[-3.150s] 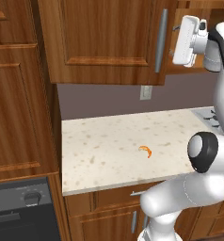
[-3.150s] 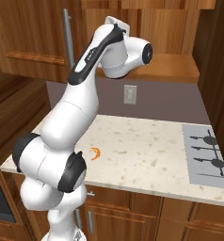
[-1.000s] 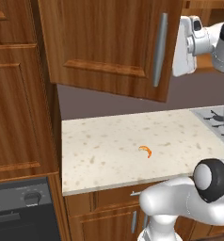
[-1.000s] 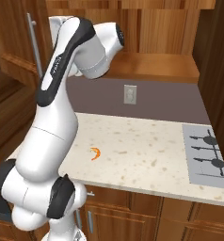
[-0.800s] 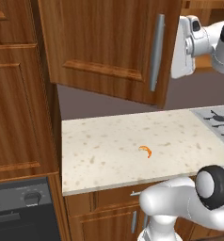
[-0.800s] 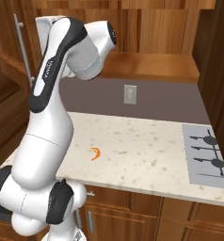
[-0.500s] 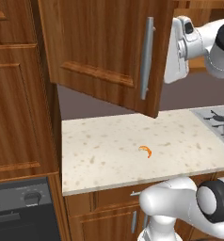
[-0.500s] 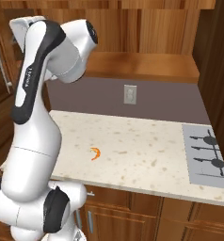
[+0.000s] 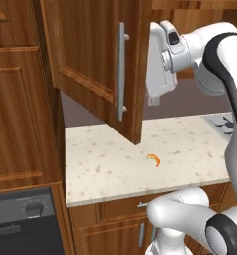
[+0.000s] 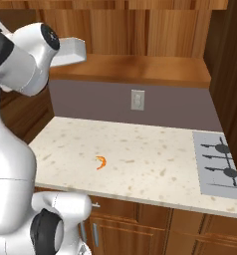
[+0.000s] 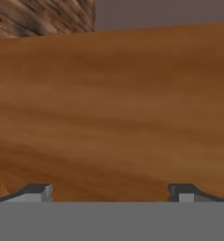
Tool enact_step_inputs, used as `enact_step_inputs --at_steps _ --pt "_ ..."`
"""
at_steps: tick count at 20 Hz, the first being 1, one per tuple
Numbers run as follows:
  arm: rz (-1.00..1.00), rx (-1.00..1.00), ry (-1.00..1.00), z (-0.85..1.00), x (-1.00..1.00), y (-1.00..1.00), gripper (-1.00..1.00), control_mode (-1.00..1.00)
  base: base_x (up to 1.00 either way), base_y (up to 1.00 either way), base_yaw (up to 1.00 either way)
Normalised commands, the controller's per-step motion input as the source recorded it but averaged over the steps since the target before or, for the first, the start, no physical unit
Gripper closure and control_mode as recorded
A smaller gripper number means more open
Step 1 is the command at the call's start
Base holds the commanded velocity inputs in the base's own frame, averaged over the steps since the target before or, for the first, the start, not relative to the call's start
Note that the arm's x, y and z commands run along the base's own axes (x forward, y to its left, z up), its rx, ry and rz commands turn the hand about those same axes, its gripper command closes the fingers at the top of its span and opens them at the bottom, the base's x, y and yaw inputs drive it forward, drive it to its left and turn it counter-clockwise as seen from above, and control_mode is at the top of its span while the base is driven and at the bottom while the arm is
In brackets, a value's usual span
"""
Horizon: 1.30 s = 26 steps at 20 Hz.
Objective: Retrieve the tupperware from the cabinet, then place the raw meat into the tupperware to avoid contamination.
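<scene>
Cabinet door (image 9: 98, 69) swung wide — fingers (image 11: 36, 192) spread, nothing held.
Tupperware unseen; the cabinet interior lies right of the door, beyond the gripper (image 9: 158, 97).

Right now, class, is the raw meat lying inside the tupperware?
No, the raw meat lies bare on the speckled counter, with no tray around it.

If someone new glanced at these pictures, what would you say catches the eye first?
Probably the big white arm reaching up beside the cabinet door, which stands swung far out over the counter. Its gripper is open, fingertips wide apart, close against a plain wood face. Next comes the raw meat, a tiny orange crescent lying alone on the speckled counter, with the stove burners off to the right.
</scene>
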Motion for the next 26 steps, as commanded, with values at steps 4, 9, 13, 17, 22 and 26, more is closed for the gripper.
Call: enact_step_inputs --at_steps 4,9,13,17,22,26 --pt "-0.01 -0.02 -0.07 -0.01 -0.01 0.6 -1.0 -1.0 0.0 0.0 0.0" --pt "-0.05 0.0 -0.03 -0.02 0.01 0.48 -1.0 -1.0 0.0 0.0 0.0" --pt "-0.08 0.0 -0.03 -0.03 0.06 0.44 -1.0 -1.0 0.0 0.0 0.0" --pt "-0.12 -0.01 -0.04 -0.05 0.11 0.5 -1.0 -1.0 0.0 0.0 0.0" --pt "-0.13 -0.01 -0.05 -0.08 0.13 0.51 -1.0 -1.0 0.0 0.0 0.0" --pt "-0.1 0.0 -0.02 -0.03 0.15 0.38 -1.0 -1.0 0.0 0.0 0.0"
